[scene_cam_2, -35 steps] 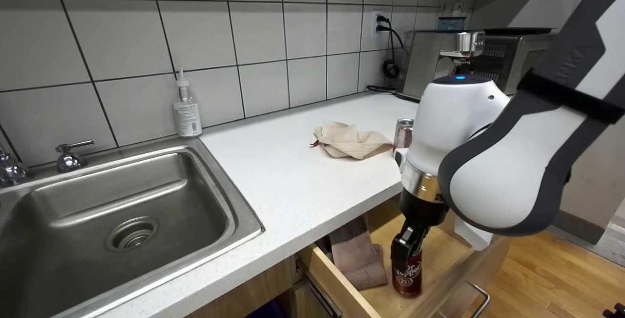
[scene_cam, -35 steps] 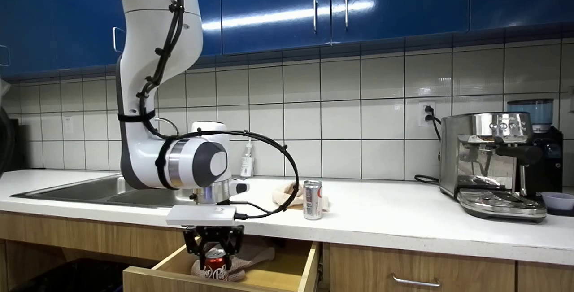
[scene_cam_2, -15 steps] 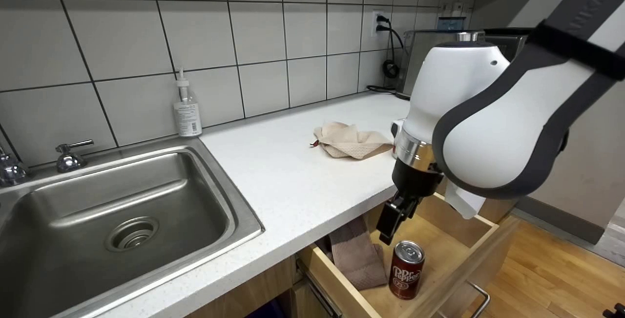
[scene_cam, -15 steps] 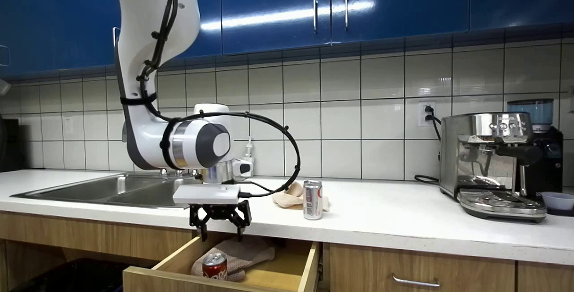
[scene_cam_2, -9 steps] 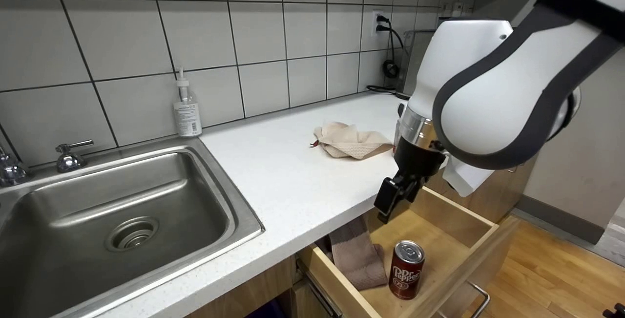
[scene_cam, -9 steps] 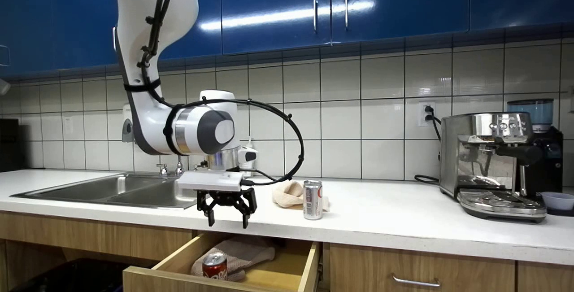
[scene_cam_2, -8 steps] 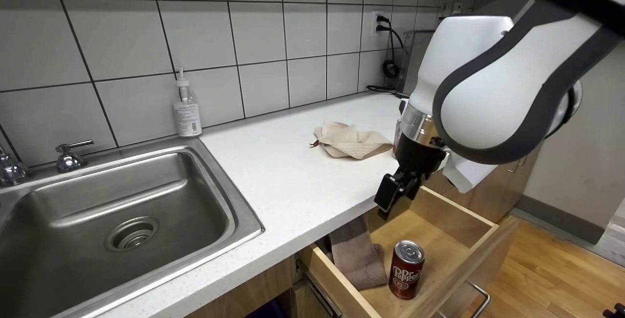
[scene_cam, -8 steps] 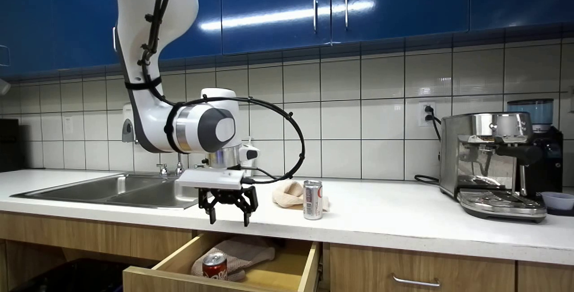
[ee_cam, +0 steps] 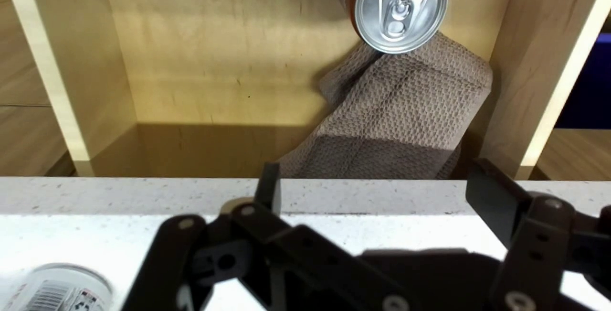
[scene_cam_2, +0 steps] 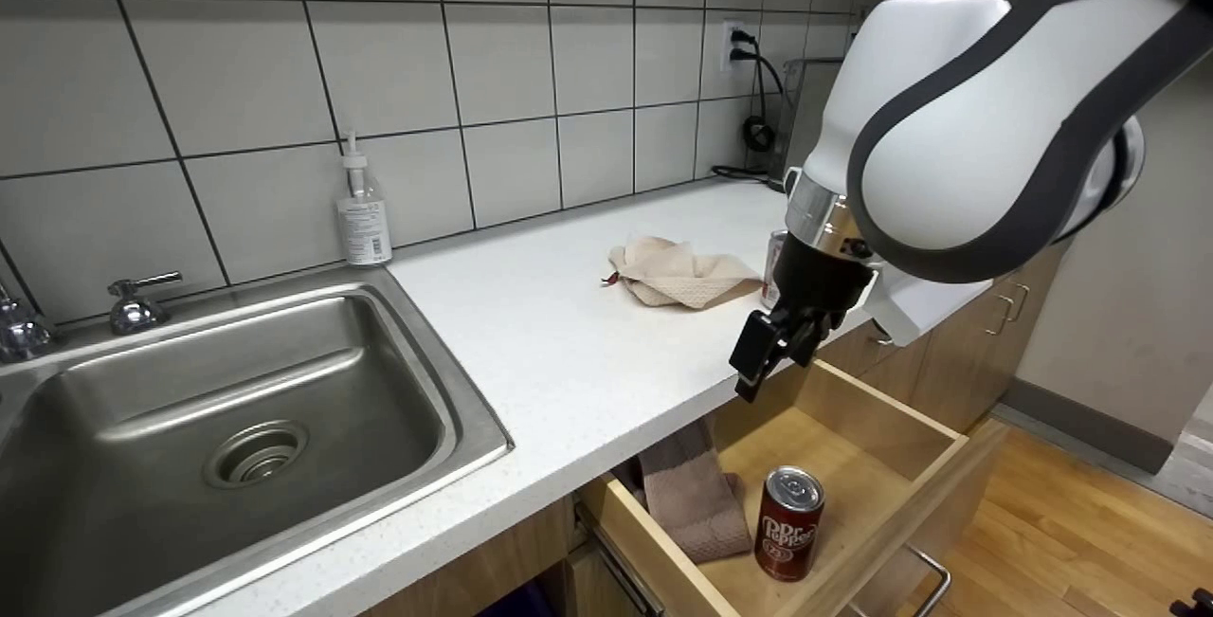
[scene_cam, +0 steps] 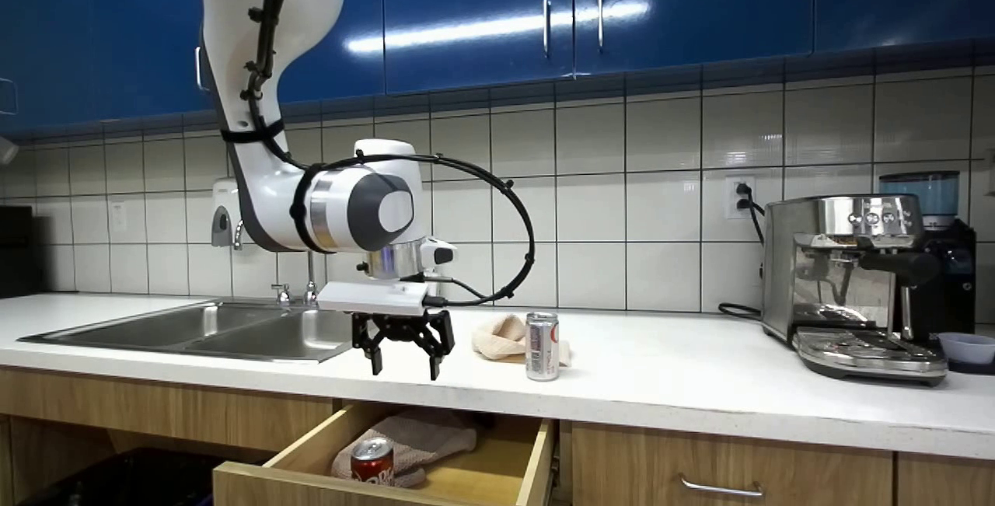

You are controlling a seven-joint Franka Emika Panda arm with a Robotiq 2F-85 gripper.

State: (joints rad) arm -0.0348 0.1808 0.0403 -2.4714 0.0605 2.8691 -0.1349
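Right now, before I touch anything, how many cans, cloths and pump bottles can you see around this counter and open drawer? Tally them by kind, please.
Cans: 2 (red can, silver can)
Cloths: 2 (brown cloth, beige cloth)
Pump bottles: 1 (pump bottle)
Total: 5

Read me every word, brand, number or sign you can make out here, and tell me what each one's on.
"Dr Pepper": on the red can in the drawer; the emblem below is too small to read surely.
A barcode and what looks like a recycling mark, words too blurred: silver can.
Pump bottle label: too small to read.
Coffee machine buttons: too small.
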